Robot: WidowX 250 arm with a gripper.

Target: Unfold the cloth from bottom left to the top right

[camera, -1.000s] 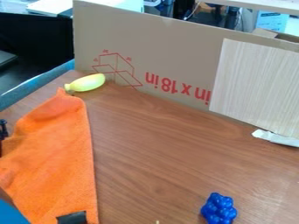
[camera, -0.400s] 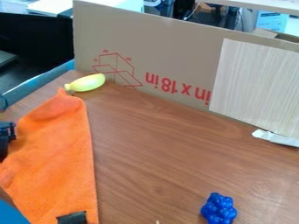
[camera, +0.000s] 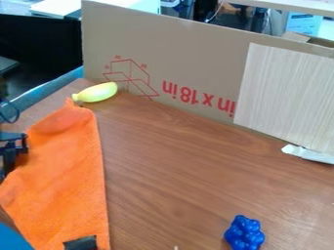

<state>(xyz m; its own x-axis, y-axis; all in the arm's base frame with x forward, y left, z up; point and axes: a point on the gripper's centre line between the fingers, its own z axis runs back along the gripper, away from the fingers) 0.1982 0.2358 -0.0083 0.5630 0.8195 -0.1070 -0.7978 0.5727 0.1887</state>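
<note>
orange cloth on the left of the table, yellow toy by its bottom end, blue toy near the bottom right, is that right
Not quite: the camera view shows the yellow toy by the top end of the orange cloth, not its bottom end. The cloth is on the left of the table, and the blue toy is near the bottom right.

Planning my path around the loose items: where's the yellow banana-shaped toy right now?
In the camera view, the yellow toy lies at the upper left of the table, just beyond the orange cloth's top corner, by the cardboard.
</note>
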